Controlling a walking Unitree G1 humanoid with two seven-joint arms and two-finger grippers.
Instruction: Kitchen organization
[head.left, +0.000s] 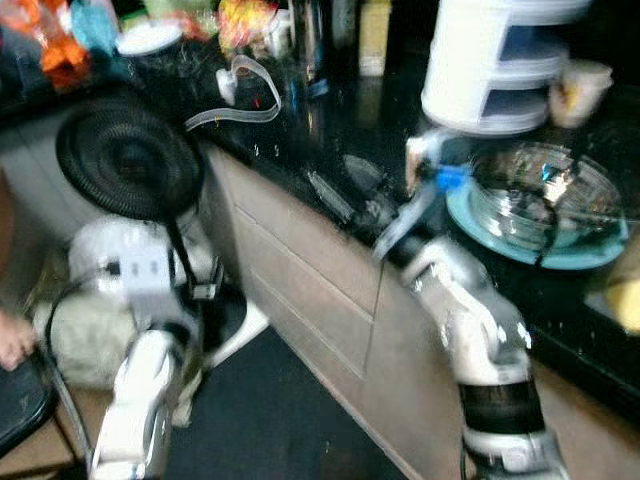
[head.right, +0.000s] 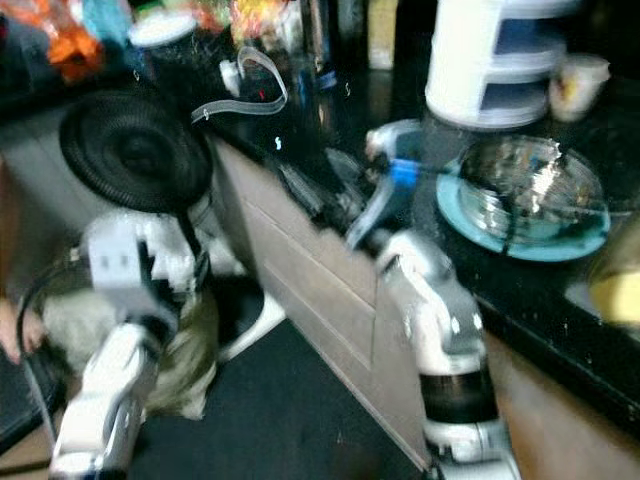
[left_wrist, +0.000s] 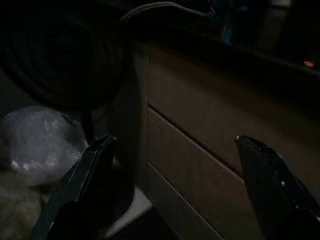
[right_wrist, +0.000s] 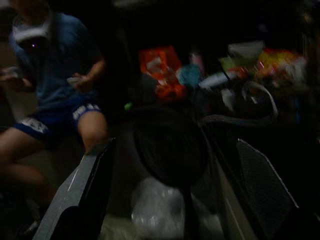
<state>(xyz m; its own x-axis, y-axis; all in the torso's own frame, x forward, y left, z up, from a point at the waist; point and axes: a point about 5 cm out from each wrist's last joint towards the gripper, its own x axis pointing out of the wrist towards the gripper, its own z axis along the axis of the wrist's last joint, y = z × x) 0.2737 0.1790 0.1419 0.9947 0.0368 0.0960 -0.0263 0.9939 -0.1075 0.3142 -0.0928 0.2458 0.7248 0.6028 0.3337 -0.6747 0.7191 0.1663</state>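
While the head views are blurred, the wrist views show both grippers with fingers spread apart and nothing between them. Right gripper (right_wrist: 170, 192) is raised at the near edge of the black bench (head.left: 330, 130), just left of a glass bowl (head.left: 545, 195) sitting on a teal plate (head.left: 470, 215). Left gripper (left_wrist: 175, 190) hangs low, facing the beige drawers (left_wrist: 200, 150) under the bench. Black fan (head.left: 128, 155) stands on the floor left of the drawers, with a white bag (left_wrist: 40, 135) at its foot. White tiered rack (head.left: 500, 65) stands on the bench just beyond the bowl. Snack packets (right_wrist: 160, 67) lie at far left of the bench. Person (right_wrist: 55, 85) in blue sits left of the fan.
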